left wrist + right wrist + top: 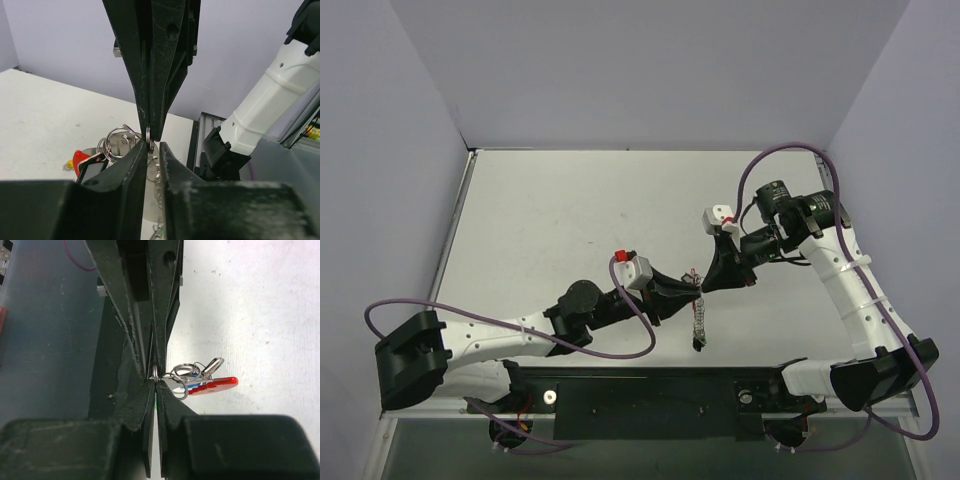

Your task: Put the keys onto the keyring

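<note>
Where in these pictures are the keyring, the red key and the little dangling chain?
keyring (154, 373): right wrist view, on the ring's pinched edge.
red key (215, 385): right wrist view, on its plastic head.
chain (699, 320): top external view, midway along its length.

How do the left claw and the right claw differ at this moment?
The right gripper has its jaws pressed shut on the keyring; the left gripper has its jaws slightly apart, with a slit showing between them. Seen from above, the left gripper reaches in from the left, the right gripper from the right. Both are black and two-fingered, and they meet tip to tip at that ring.
</note>
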You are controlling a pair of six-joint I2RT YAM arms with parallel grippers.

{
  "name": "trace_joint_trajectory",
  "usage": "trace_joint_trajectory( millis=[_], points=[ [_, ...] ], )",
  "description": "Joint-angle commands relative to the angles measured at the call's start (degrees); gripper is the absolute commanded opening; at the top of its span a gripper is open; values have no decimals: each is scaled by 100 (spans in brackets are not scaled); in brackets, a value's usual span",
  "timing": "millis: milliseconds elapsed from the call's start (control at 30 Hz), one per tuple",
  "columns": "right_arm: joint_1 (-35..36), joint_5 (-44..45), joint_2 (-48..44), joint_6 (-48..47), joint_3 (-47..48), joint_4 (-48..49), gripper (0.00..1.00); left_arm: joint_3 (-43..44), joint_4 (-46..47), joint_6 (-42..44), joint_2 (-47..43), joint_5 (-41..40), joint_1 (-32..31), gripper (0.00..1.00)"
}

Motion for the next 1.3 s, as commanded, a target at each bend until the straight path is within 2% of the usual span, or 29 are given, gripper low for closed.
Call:
trace_joint_trajectory(
  millis=[0, 267, 367, 433, 467, 533, 700, 867, 1100, 1267],
  points=[
    [64, 339, -19, 1201, -135, 359, 0, -206, 539, -305, -340, 33, 80, 31],
    [643, 1867, -10, 2573, 102, 711, 0, -207, -1702, 362, -1518, 139, 335, 45],
    [925, 2535, 139, 2943, 435, 589, 0, 12, -2300, 800, -1528, 235, 344, 49],
    [1066, 2773, 306, 2970, 620, 396, 0, 232, -2511, 1020, -1353, 332, 344, 56],
    [1144, 2844, 385, 2961, 690, 316, 0, 372, -2556, 1091, -1196, 367, 344, 63],
    [1215, 2889, 482, 2882, 831, 140, 0, 574, -2688, 1241, -923, 490, 344, 64],
    [1294, 2854, 509, 2724, 884, -1, 0, 760, -2355, 1408, -378, 508, 326, 63],
    [1303, 2731, 500, 2548, 876, -106, 0, 839, -2073, 1426, -201, 464, 335, 61],
    [1303, 2617, 561, 2451, 884, -141, 0, 848, -1739, 1505, -69, 754, 344, 45],
    [1303, 2476, 553, 2355, 902, -212, 0, 857, -1484, 1322, 115, 912, 344, 38]
  ],
)
